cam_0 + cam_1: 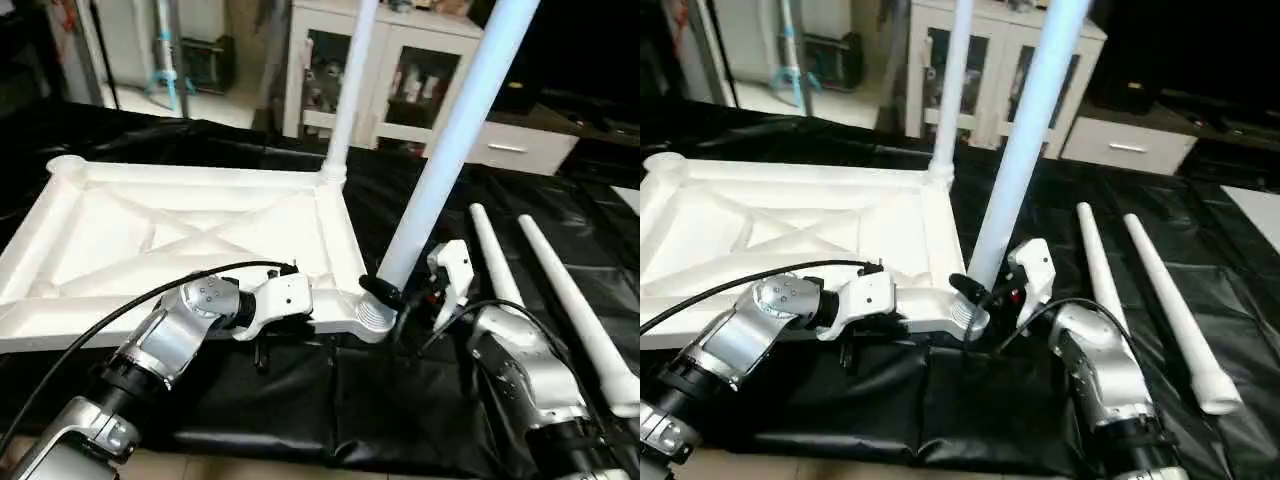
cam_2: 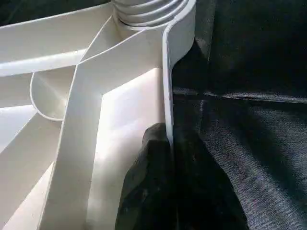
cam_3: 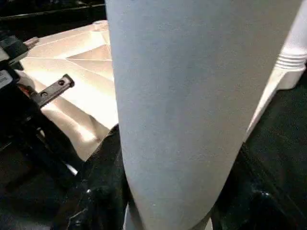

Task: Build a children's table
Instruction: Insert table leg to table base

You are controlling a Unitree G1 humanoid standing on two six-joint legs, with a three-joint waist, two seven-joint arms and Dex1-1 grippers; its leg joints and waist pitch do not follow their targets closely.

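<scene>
1. A white tabletop (image 1: 190,240) lies upside down on a black cloth (image 1: 400,400), ribbed underside up.
2. Two legs stand in its corner sockets: the far leg (image 1: 350,90) upright, the near leg (image 1: 450,140) tilted, seated in the near right corner socket (image 1: 372,318).
3. The left gripper (image 2: 163,191) pinches the tabletop's near rim, fingers pressed together.
4. The right gripper (image 3: 168,211) clasps the near leg's base, one finger on each side.
5. Two spare legs (image 1: 560,290) lie side by side on the cloth, to the right.
</scene>
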